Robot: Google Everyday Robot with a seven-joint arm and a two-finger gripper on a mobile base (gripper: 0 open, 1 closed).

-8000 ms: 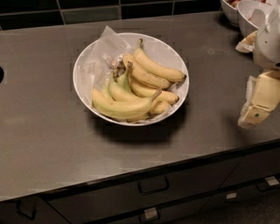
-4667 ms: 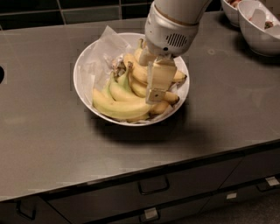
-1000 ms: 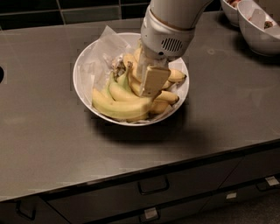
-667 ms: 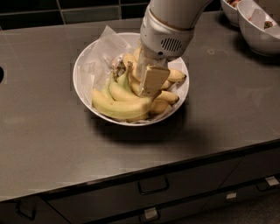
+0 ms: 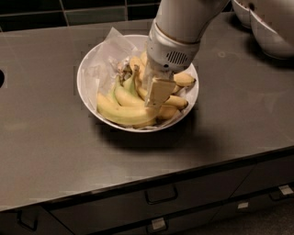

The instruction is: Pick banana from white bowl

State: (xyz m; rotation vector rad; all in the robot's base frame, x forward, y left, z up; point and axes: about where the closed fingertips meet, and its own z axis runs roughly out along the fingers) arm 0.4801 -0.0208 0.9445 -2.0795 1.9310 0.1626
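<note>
The white bowl, wide, shallow and lined with crinkled paper, sits on the dark counter. It holds several bananas. The banana, long, curved and pale yellow, lies along the bowl's front rim. Shorter bananas with green stems lie behind it, and deeper yellow ones with dark tips lie to the right. My gripper reaches down from the upper right into the middle of the bowl. It sits among the bananas, just behind and to the right of the long banana, and covers the ones under it.
Two more white bowls stand at the counter's far right corner. A dark round opening cuts the counter's left edge. Drawers with handles run below the front edge. A tiled wall is behind.
Eight seconds ago the gripper hung at the right, off the bowl. It then moved over the bowl's middle. Over the last second it has only edged slightly lower among the bananas.
</note>
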